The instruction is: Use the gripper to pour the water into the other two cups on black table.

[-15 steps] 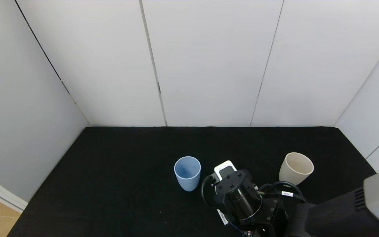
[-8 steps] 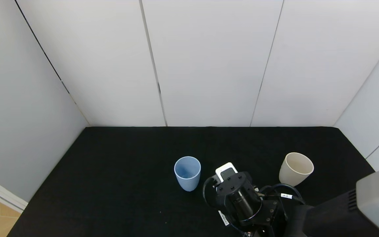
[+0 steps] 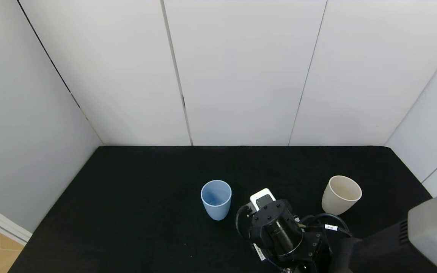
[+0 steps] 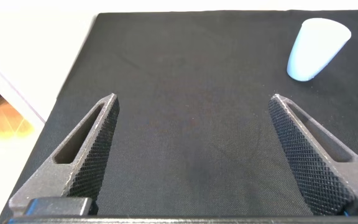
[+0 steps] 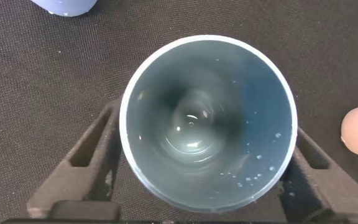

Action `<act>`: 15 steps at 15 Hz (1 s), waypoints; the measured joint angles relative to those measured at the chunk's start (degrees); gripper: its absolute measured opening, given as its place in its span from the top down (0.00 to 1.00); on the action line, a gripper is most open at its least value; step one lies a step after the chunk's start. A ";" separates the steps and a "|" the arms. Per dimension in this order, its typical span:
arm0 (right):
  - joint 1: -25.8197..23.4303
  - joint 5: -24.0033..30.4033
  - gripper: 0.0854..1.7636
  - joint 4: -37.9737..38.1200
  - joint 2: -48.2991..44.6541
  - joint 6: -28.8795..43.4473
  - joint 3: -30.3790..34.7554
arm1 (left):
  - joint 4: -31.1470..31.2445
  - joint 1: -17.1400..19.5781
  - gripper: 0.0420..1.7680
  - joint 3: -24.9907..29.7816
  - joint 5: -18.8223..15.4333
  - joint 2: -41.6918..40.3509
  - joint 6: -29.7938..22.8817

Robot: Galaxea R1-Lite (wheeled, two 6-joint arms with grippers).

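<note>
Two target cups stand upright on the black table (image 3: pixel 135 189): the blue cup (image 3: pixel 216 199) near the middle, the beige cup (image 3: pixel 341 194) well apart toward the robot's right. Between them, nearer you, the right gripper (image 5: pixel 204 168) points down at a slant; from the head camera you only see its black wrist body and white camera block, which hide what is between its fingers. Check the right wrist view: the teal cup (image 5: pixel 207 121) sits upright between the two fingers (image 5: pixel 82 165), one on each side of its wall, and the jaws are opening around it. Water (image 5: pixel 194 140) shows as faint glints at the bottom, with small droplets on the inner wall. Blue cup's edge peeks in at one corner, just beside. Left gripper (image 4: pixel 194 162) hovers high over bare black cloth, jaws spread wide, gripping nothing; blue cup appears far off in its view.
</note>
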 joint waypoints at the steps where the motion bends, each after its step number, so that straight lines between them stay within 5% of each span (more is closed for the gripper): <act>1: 0.02 0.00 0.16 0.00 -0.13 0.01 0.00 | 0.00 0.00 0.03 0.00 0.02 0.00 0.00; 15: -1.90 -1.07 0.06 0.95 -14.80 -1.40 3.39 | 0.00 0.00 0.03 0.00 0.02 0.00 0.00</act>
